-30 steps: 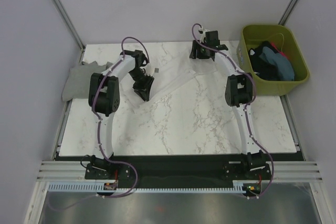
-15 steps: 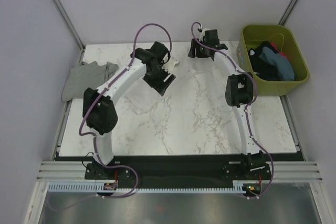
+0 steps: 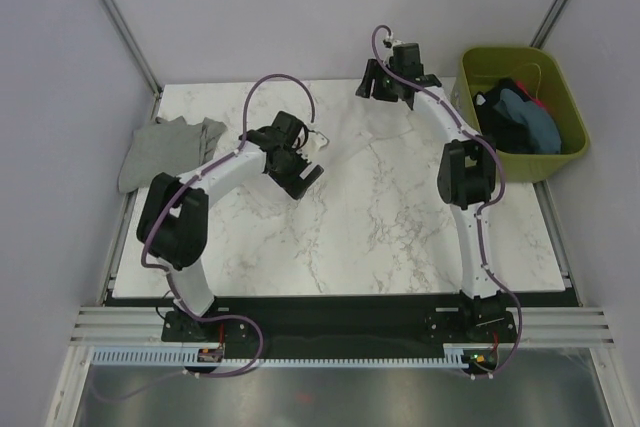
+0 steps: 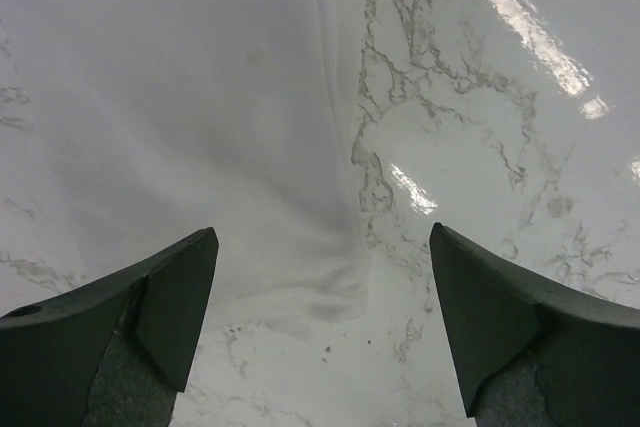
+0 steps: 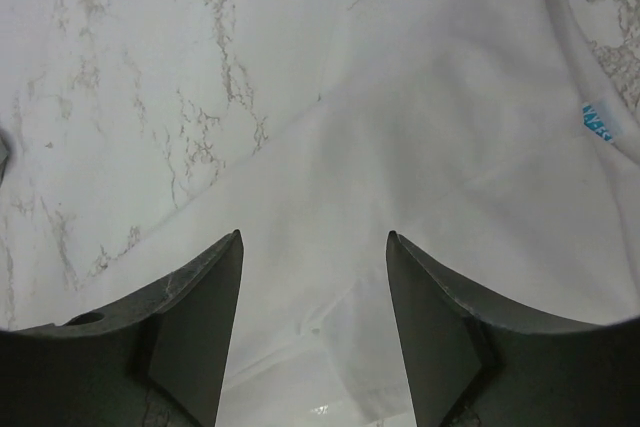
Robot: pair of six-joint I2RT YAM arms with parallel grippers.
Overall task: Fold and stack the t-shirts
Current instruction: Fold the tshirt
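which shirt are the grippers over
The white t-shirt, spread on the table; the grey t-shirt lies at its left edge, blue and dark t-shirts in the green bin.

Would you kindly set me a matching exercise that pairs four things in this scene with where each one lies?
Things:
1. grey t-shirt
2. olive-green bin
3. white t-shirt
4. blue-teal shirt

Places:
A. spread on the marble table
B. inside the bin
C. at the table's left edge
D. beside the table's right edge

Pairs: 1-C, 2-D, 3-A, 4-B
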